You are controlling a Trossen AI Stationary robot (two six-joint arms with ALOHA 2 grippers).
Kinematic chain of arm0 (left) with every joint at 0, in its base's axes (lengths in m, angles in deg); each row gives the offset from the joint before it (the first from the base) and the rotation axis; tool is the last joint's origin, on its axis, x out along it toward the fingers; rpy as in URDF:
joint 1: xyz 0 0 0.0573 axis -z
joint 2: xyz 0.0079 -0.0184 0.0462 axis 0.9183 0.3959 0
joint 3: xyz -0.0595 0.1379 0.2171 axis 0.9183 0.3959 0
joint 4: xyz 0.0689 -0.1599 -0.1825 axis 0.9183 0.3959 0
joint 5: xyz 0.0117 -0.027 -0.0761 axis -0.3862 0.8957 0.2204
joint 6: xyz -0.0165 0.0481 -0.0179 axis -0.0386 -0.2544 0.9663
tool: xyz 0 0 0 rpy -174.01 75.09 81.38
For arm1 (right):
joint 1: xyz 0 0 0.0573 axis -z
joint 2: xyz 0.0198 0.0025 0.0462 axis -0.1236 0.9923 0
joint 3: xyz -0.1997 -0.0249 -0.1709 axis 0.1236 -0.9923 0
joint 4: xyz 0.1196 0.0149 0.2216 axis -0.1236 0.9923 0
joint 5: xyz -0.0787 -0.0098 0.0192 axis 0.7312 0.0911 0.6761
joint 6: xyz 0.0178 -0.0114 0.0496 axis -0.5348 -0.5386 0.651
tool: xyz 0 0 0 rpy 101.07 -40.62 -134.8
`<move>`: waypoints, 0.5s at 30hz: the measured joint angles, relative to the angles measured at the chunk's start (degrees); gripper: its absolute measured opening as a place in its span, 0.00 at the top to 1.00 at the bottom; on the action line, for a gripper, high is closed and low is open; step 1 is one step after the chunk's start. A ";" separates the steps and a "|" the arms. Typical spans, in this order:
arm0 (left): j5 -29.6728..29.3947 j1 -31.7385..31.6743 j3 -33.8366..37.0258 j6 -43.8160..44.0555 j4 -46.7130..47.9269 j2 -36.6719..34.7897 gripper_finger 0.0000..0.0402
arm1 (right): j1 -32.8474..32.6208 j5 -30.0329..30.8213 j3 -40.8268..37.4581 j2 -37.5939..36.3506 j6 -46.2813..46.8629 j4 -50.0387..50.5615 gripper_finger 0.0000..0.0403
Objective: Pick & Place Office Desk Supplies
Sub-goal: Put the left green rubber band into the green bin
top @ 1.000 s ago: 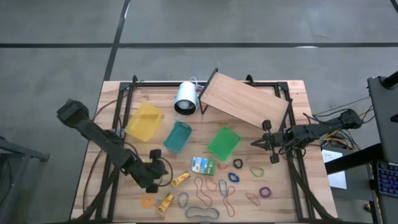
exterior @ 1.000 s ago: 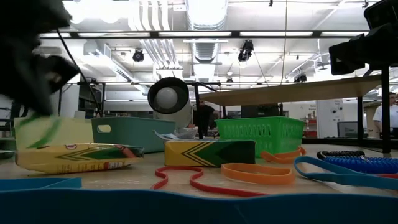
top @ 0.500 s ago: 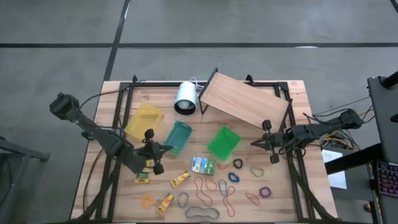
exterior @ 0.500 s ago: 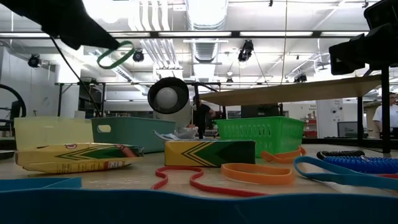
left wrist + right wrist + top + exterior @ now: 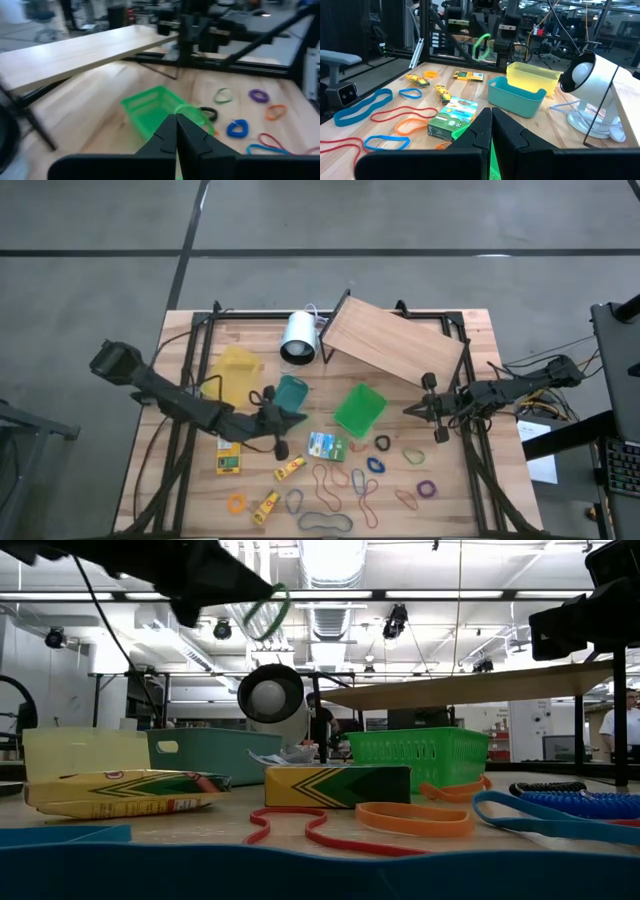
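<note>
- The left gripper (image 5: 277,423) hangs above the bench (image 5: 180,500), near the teal bin (image 5: 292,392), with its fingers together on a thin green rubber band (image 5: 262,612) that dangles free in the air.
- Risk: the loop is light and hangs loose, so I judge it may catch on a finger at release, or fall beside a bin, if the gripper is not well over the opening.
- The arm reaches high across the yellow bin (image 5: 233,374), well clear of it.
- The green basket (image 5: 359,410) and the yellow bin seem to hold nothing; the inside of the teal bin is partly hidden by the arm.
- Other bands, the small yellow boxes and the green-and-white packet (image 5: 326,445) lie on the bench.
- The right gripper (image 5: 428,408) waits near the slanted wooden board (image 5: 392,345), fingers together on nothing.
</note>
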 joint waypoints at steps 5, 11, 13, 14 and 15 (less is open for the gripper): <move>3.12 -2.93 -1.10 -1.67 -6.93 6.55 0.99 | 0.00 0.01 0.00 0.00 0.00 0.00 0.98; 8.30 -8.06 -5.75 -2.15 -11.63 16.13 0.99 | -0.01 0.00 0.00 -0.02 0.00 0.02 0.98; 10.92 -9.75 -8.20 -3.10 -11.69 19.05 0.99 | -0.01 0.01 0.00 0.01 0.00 0.00 0.98; 12.29 -10.57 -9.58 -3.34 -11.74 20.54 0.99 | -0.01 0.01 0.00 0.01 0.00 0.01 0.98; 13.45 -11.40 -10.94 -3.49 -11.69 21.91 0.99 | 0.01 0.00 0.00 0.02 0.00 -0.01 0.98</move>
